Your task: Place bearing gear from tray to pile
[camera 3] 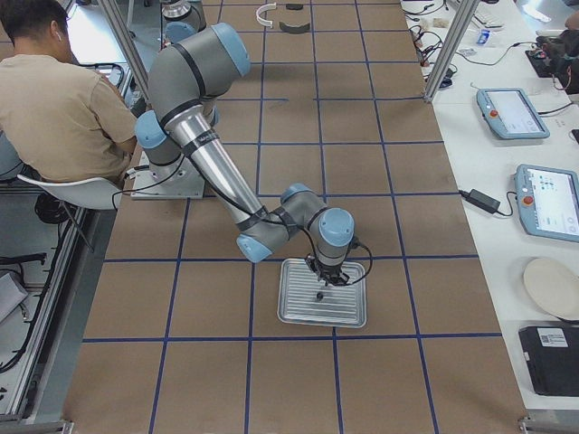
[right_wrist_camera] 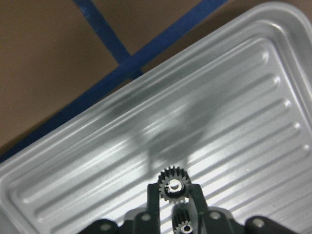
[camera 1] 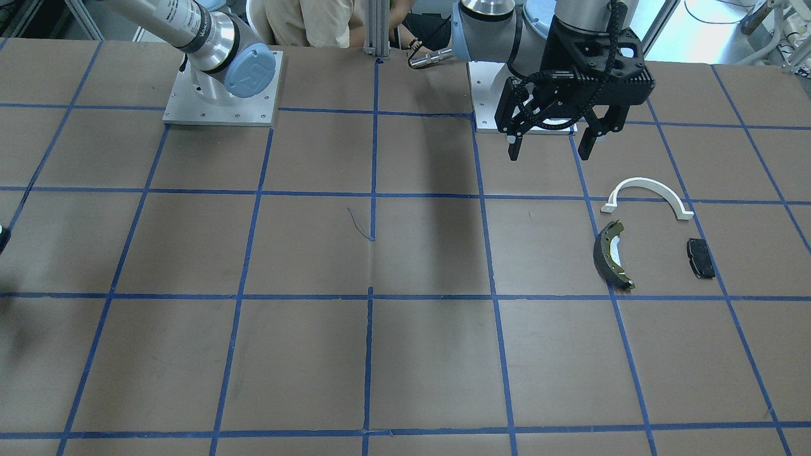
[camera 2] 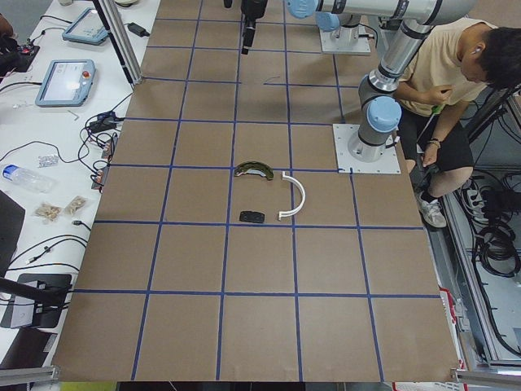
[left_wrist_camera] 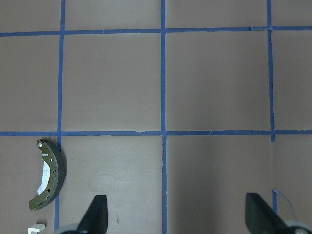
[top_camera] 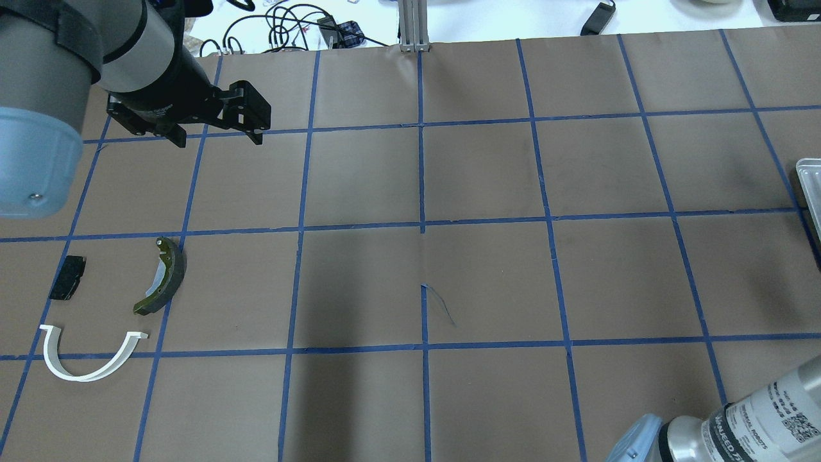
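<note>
right fingers point(right_wrist_camera: 152, 199) pinch bearing gear point(right_wrist_camera: 173, 185), mid tray point(right_wrist_camera: 73, 170)

Pinched between the fingers of the right end effector point(right_wrist_camera: 174, 187): small dark toothed bearing gear point(right_wrist_camera: 173, 186), bright bore facing the camera, over the ribbed silver metal tray point(right_wrist_camera: 97, 161). Well apart on the brown bench point(camera 1: 405, 354), loosely grouped as the pile: white semicircular arch bracket point(camera 1: 646, 182), dark curved brake shoe with olive edge point(camera 1: 600, 253), small black pad point(camera 1: 700, 258), all lying flat, none touching.

The tray point(top_camera: 809, 186) runs off the overhead view's right edge; under the bearing gear point(right_wrist_camera: 174, 185), a toothed ring point(right_wrist_camera: 184, 225) is cut by the bottom edge.
</note>
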Tool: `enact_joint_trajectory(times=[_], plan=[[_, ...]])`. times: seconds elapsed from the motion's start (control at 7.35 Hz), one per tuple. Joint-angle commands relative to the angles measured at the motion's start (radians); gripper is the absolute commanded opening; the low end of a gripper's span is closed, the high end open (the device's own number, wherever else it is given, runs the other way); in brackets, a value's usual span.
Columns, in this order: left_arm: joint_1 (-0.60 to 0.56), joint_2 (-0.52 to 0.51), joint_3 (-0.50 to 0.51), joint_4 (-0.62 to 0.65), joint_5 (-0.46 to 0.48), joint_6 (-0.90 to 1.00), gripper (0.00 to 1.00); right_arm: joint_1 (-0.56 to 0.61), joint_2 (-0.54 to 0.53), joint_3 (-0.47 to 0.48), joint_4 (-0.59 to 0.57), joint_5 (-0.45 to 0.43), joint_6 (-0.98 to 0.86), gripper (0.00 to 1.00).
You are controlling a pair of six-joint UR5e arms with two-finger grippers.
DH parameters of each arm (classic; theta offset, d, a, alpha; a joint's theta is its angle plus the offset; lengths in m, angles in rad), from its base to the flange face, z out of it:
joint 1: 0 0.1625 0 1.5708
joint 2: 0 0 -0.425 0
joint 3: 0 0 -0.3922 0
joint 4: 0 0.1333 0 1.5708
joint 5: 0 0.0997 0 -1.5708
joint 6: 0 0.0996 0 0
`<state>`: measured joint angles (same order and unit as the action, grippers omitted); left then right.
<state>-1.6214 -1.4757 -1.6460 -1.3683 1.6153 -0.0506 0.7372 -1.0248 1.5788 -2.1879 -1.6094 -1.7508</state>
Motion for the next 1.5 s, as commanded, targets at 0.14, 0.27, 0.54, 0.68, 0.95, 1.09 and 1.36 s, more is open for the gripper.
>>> enact_joint_trajectory(times=[0.14, 0.27, 0.54, 0.68, 0.95, 1.09, 1.36], plan=[[0.000, 0.000, 0.000, 0.000, 0.000, 0.000, 1.00, 0.234, -0.144, 0.012, 0.128, 0.016, 0.373, 0.00], [0.000, 0.000, 0.000, 0.000, 0.000, 0.000, 1.00, 0.331, -0.159, 0.012, 0.129, 0.016, 0.534, 0.00], [0.000, 0.000, 0.000, 0.000, 0.000, 0.000, 1.00, 0.533, -0.208, 0.039, 0.181, 0.014, 0.861, 0.00], [0.000, 0.000, 0.000, 0.000, 0.000, 0.000, 1.00, 0.618, -0.265, 0.084, 0.194, 0.040, 1.065, 0.00], [0.000, 0.000, 0.000, 0.000, 0.000, 0.000, 1.00, 0.830, -0.293, 0.173, 0.172, 0.066, 1.471, 0.00], [0.000, 0.000, 0.000, 0.000, 0.000, 0.000, 1.00, 0.919, -0.285, 0.181, 0.165, 0.066, 1.645, 0.00], [0.000, 0.000, 0.000, 0.000, 0.000, 0.000, 1.00, 1.078, -0.203, 0.181, 0.064, 0.066, 1.947, 0.00]])
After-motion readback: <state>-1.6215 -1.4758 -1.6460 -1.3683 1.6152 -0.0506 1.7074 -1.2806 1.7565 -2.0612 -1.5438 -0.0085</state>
